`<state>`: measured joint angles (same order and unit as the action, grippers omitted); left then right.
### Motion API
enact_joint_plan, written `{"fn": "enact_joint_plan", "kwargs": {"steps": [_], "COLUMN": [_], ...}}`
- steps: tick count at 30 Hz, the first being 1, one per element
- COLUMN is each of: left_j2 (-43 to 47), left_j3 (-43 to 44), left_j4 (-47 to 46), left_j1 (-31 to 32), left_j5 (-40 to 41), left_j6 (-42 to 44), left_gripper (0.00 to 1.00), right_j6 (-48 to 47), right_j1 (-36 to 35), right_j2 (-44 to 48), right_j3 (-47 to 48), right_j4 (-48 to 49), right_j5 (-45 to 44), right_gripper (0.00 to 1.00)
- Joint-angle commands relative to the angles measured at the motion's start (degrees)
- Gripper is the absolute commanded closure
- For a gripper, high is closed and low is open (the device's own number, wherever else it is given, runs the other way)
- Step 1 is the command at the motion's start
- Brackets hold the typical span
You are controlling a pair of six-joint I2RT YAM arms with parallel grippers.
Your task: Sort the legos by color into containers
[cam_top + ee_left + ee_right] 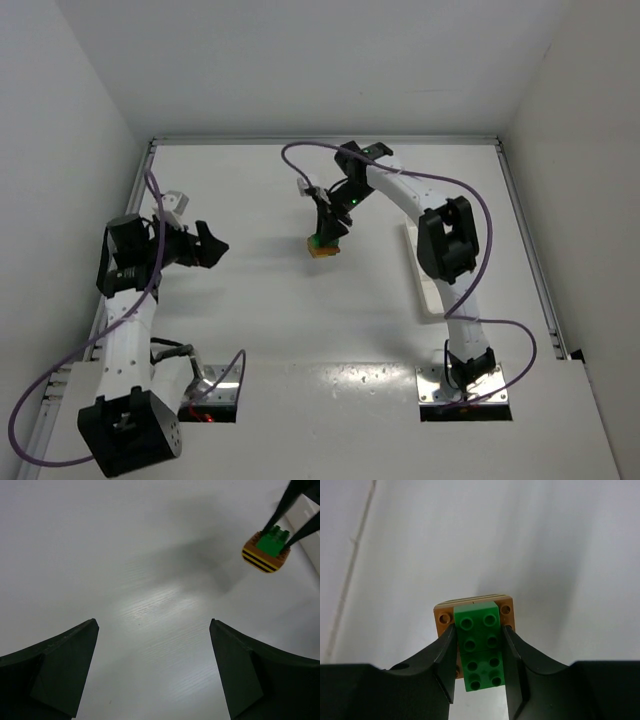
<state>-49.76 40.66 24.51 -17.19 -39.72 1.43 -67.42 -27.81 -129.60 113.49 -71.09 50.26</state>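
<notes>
Legos (322, 247) sit as one unsplit stack left of the tray (432, 298), your right gripper (479, 640) clamped on the green brick (476, 622) on top, left gripper (213, 245) wide apart farther left; nothing looks sorted yet, tray mostly hidden.

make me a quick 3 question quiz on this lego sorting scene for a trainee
1. True or false: the left claw is shut on a lego.
2. The right claw grips the top lego of the small stack. What colour is that lego? A) green B) blue C) red
3. Fill the gap: the white tray lies partly under the ____ arm.

Key: 1 false, it is open and empty. 2 A. 3 right.
</notes>
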Motion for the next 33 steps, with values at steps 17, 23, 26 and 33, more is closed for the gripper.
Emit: {"fn": "enact_joint_plan", "kwargs": {"steps": [17, 23, 26, 33], "left_j2": [-10.2, -6.6, -6.6, -7.1], "left_j3": [1.4, -3.5, -5.2, -6.0], "left_j4": [-25.0, -30.2, -33.2, -35.7], "left_j1": [18.4, 28.4, 31.1, 31.6], "left_j5": [-1.5, 11.2, 12.5, 15.7], "left_j6": [-7.1, -6.4, -6.4, -3.8], "left_gripper": [0.00, 0.09, 0.14, 0.22], "right_j6": [127.2, 131.5, 133.9, 135.8], "right_j1": [5.5, 4.3, 3.7, 3.7], "right_j2": [1.7, 1.7, 1.7, 1.7], "right_j3": [-19.3, -18.7, -20.2, -21.3], "right_j4": [83.6, 83.0, 84.6, 85.9], "right_j5": [23.1, 21.4, 21.4, 23.0], "right_gripper": [1.00, 1.00, 1.00, 1.00]}}
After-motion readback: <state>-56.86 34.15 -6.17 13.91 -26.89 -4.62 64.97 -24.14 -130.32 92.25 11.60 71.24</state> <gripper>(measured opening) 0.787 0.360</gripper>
